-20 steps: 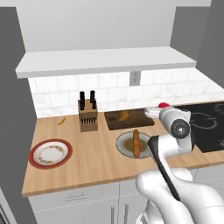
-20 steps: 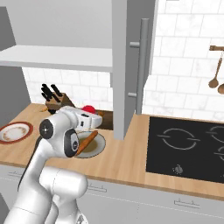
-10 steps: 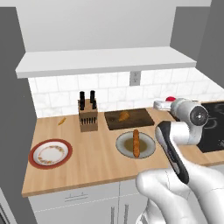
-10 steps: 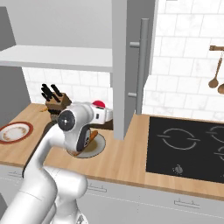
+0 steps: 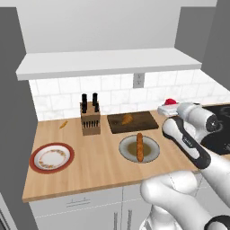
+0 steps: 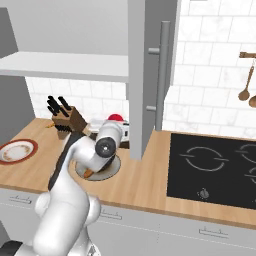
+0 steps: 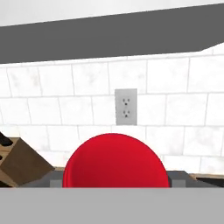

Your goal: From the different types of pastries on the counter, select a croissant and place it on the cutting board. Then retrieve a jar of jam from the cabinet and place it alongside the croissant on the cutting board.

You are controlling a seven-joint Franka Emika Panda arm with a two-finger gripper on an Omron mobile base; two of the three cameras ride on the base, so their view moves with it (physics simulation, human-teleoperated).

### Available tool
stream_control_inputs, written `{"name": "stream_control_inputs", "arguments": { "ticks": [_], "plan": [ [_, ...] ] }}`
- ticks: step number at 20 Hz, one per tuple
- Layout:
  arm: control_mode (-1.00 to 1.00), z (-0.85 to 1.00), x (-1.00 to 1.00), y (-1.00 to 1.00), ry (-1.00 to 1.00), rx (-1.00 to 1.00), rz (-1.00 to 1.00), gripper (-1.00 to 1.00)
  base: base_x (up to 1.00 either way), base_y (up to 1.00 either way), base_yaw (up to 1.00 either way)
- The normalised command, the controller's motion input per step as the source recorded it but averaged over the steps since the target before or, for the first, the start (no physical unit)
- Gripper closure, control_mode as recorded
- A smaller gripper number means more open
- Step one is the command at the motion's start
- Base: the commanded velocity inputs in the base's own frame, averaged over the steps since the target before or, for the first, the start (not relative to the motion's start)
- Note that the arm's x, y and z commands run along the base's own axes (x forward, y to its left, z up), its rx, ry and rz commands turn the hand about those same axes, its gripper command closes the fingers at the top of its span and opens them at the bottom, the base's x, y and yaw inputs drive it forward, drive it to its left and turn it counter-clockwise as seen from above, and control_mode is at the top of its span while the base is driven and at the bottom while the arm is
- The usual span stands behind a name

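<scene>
The croissant [image 5: 127,119] lies on the dark cutting board [image 5: 140,122] at the back of the counter [image 5: 96,168]. My gripper [image 5: 167,108] hovers just right of the board, shut on the red jar of jam [image 5: 170,101]. In the right base view the jar of jam [image 6: 115,118] shows above the gripper [image 6: 122,131], behind my arm. Seen from the hand, the jar of jam [image 7: 114,162] sits close up in the lower middle, in front of the tiled wall. The cabinet shelf [image 5: 108,63] runs above. The baguette [image 5: 139,147] rests on a grey plate [image 5: 152,153].
A knife block [image 5: 90,117] stands left of the board. A red-rimmed plate [image 5: 51,157] lies at the front left. The black stove [image 6: 215,165] is to the right, and a tall grey panel with a handle [image 6: 150,75] rises beside it. A wall outlet [image 7: 126,107] faces the hand.
My arm's elbow and wrist have swung to the right. The gripper with the jar has shifted slightly right and up, staying just right of the cutting board.
</scene>
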Motion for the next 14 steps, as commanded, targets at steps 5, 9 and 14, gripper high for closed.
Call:
{"name": "stream_control_inputs", "arguments": {
  "ticks": [5, 9, 14],
  "plan": [
    [-1.00, 0.16, 0.20, 0.00, -0.17, 0.04, 0.19, 1.00, 0.00, 0.00, 0.00],
    [-1.00, 0.27, 0.14, 0.01, 0.12, 0.00, 0.05, 1.00, 0.00, 0.00, 0.00],
    [-1.00, 0.16, 0.59, 0.01, 0.49, -0.03, -0.01, 1.00, 0.00, 0.00, 0.00]
  ]
}}
